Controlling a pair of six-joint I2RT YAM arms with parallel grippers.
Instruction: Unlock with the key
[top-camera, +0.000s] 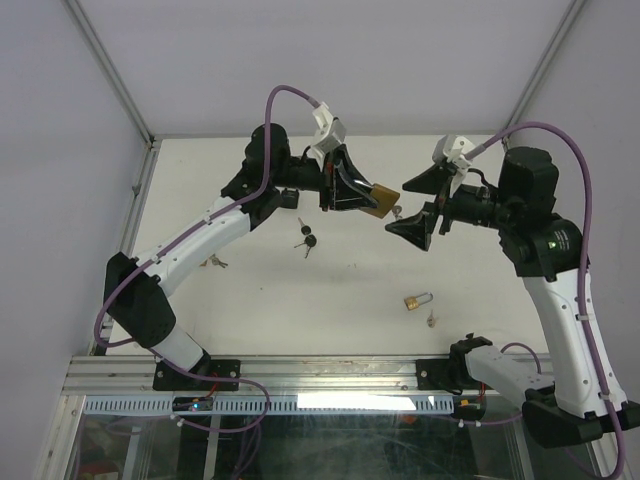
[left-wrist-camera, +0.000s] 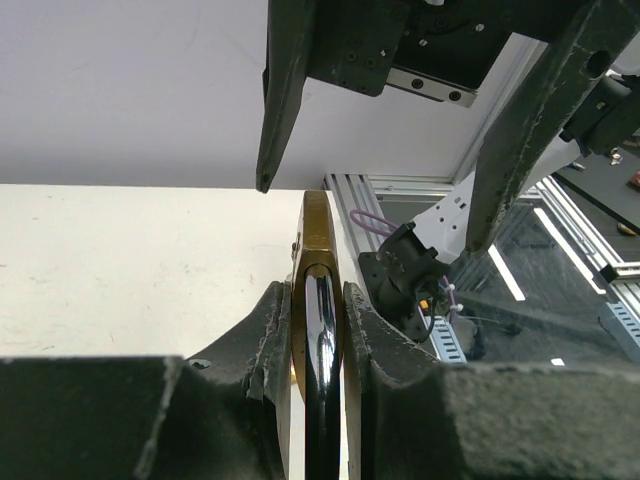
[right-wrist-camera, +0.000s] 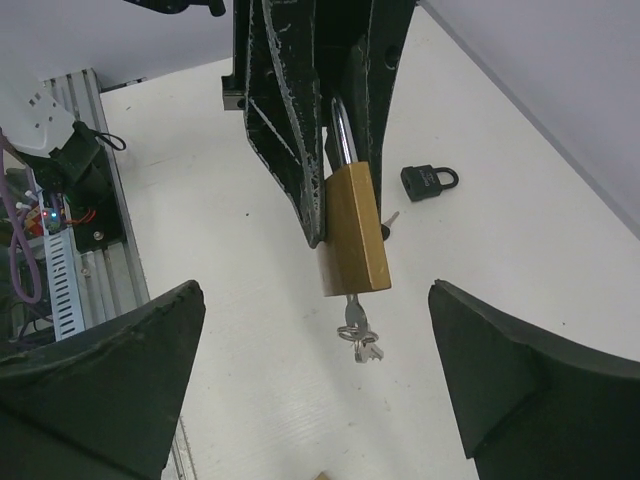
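My left gripper (top-camera: 345, 190) is shut on the shackle (left-wrist-camera: 322, 340) of a brass padlock (top-camera: 377, 200) and holds it above the table; the lock also shows in the left wrist view (left-wrist-camera: 318, 230). In the right wrist view the padlock (right-wrist-camera: 355, 230) hangs from the left fingers (right-wrist-camera: 285, 120). A silver key (right-wrist-camera: 352, 318) sits in its bottom keyhole, with a ring and a second key dangling from it. My right gripper (top-camera: 418, 205) is open and empty, its jaws spread wide just short of the key, one to each side.
A small brass padlock (top-camera: 417, 299) with a key (top-camera: 431, 319) beside it lies on the white table in front of the right arm. Black-headed keys (top-camera: 306, 240) lie mid-table, more keys (top-camera: 214, 262) by the left arm. A black padlock (right-wrist-camera: 428, 180) lies further back.
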